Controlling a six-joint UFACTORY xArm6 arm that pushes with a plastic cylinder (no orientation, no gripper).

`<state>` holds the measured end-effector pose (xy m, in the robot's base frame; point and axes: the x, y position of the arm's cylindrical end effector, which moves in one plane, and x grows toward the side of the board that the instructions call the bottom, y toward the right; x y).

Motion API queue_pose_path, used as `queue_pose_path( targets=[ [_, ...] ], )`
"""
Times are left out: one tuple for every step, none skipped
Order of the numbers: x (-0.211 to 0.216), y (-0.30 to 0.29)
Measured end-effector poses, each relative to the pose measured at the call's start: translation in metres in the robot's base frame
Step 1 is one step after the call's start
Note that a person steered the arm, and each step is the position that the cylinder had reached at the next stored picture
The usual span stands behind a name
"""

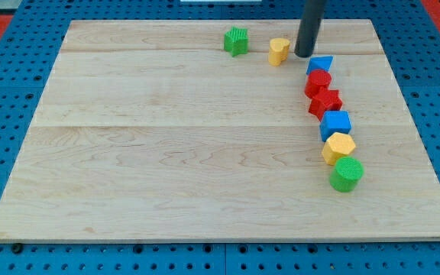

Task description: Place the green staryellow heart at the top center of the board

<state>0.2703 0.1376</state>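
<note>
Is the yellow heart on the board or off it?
On: the yellow heart sits on the board near the top edge, beside my tip.

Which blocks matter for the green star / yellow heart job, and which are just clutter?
In play:
green star, near the view's top centre
yellow heart, to its right
my tip, just right of the heart

Lying about, in a curved line down the view's right:
blue block
two red blocks
blue cube
yellow block
green cylinder
</note>
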Motion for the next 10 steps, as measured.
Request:
queue_pose_path(
  targets=[
    [-0.032,-0.009],
    [-0.031,0.003],
    [-0.011,0.039],
    [0.01,0.006],
    [0.002,-0.072],
    [0.011,-0.109],
    [0.025,-0.107],
    [0.051,-0.112],
    [0.055,-0.137],
    [0.07,-0.148]
  ],
)
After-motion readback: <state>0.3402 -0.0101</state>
